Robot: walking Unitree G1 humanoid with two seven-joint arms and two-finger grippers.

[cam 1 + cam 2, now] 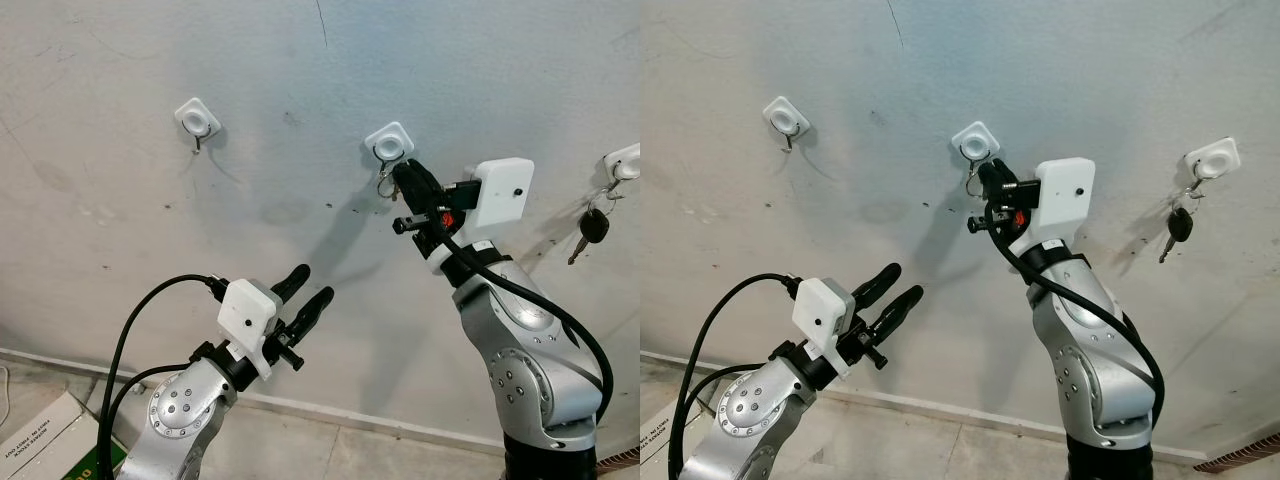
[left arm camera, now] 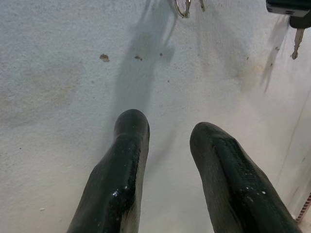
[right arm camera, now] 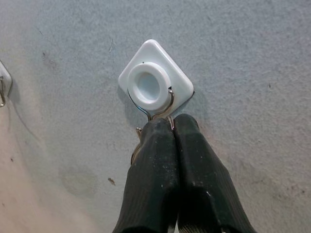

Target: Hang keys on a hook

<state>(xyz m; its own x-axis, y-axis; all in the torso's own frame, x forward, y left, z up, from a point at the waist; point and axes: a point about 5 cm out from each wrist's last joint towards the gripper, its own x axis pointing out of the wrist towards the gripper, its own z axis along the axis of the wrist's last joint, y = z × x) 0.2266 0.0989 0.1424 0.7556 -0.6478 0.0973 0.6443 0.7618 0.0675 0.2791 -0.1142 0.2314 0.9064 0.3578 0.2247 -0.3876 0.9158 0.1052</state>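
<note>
Right gripper (image 3: pixel 167 127) pinched on key ring (image 3: pixel 137 145), touching middle hook (image 3: pixel 154 85).

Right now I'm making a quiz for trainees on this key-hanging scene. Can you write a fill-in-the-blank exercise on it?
1. The number of white hooks on the wall is ____.
2. The right gripper is at the ____ hook of the row, fingers pressed together.
3. A black-headed key hangs from the hook on the robot's ____.
4. The left gripper is held low, its fingers ____.

Missing words: three; middle; right; open
</note>
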